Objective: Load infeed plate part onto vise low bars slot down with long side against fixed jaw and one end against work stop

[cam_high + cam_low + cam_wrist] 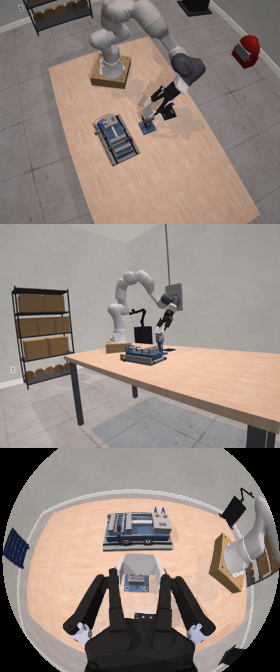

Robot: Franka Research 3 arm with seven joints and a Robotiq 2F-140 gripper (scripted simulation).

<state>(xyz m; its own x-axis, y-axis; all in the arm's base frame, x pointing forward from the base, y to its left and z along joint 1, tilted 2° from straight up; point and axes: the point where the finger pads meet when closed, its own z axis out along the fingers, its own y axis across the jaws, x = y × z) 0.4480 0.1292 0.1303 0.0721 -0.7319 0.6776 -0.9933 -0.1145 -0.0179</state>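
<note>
My gripper [150,109] is shut on the grey part [146,112] and holds it just above the blue V-block [147,126]. In the wrist view the part [139,565] sits between my two fingers with the V-block [136,584] right below it. In the side view the part [159,337] is above the V-block's post [160,346]. The vise [117,137] lies to the left of the V-block, jaws apart; it also shows in the wrist view [139,529] and the side view [143,355]. I cannot tell which way the part's slot faces.
The black infeed plate [168,113] lies right of the V-block, with nothing on it. The robot's wooden base [111,71] stands at the table's back. A dark blue plate [15,546] shows at the left in the wrist view.
</note>
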